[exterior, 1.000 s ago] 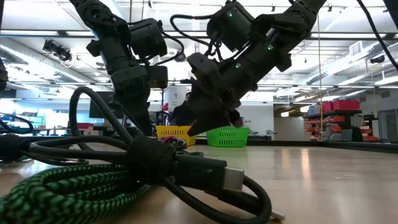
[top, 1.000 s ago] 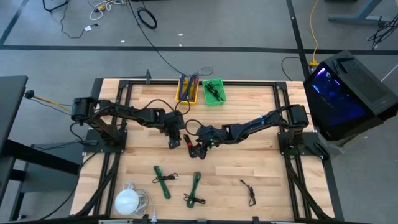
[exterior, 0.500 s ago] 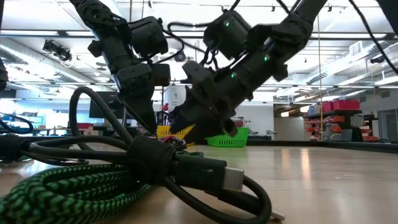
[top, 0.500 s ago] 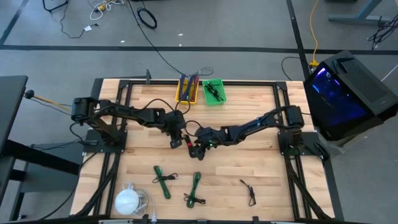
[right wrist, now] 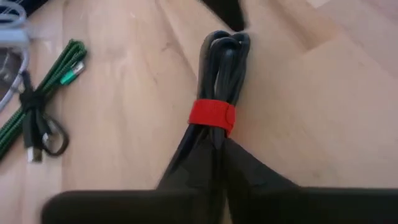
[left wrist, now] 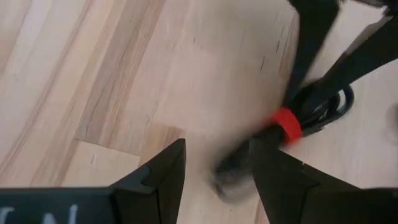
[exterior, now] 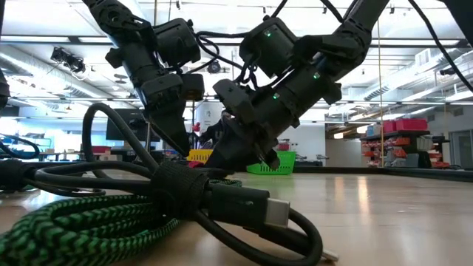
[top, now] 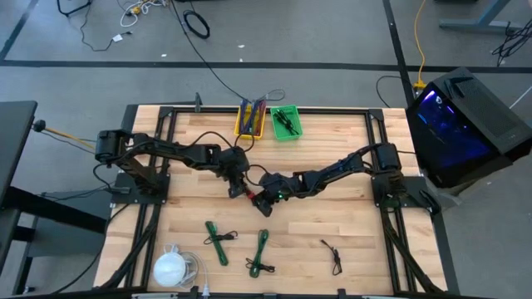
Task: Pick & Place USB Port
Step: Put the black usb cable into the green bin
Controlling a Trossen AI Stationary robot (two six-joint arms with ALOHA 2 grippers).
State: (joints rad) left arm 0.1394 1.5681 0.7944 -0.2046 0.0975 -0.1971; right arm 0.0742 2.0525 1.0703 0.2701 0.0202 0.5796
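A coiled black USB cable (right wrist: pixel 217 68), bound by a red strap (right wrist: pixel 212 115), lies on the wooden table near its middle (top: pixel 249 192). My right gripper (right wrist: pixel 214 149) is shut on it just behind the strap and reaches in from the right (top: pixel 260 199). My left gripper (left wrist: pixel 214 177) stands open right next to the bundle on its far-left side (top: pixel 238 183). A blurred black end of the cable (left wrist: pixel 231 173) shows between its fingers; whether it touches them I cannot tell. My right gripper pinches the gathered strands of the black cable between its two fingers, just on the near side of the red strap (right wrist: pixel 206 135). The fingers slant down from the table's right and lie along the bundle. The far loop end (right wrist: pixel 225 42) rests on the table.
Two green braided cables (top: pixel 218 241) (top: pixel 261 252) and a thin black cable (top: pixel 334 256) lie near the front edge, with a white round object (top: pixel 170 268) at the front left. A yellow bin (top: pixel 251 119) and a green bin (top: pixel 285 122) stand at the far edge.
My right gripper has gone down and a little toward the table's left, onto the black cable bundle. My left gripper has edged slightly toward the right gripper.
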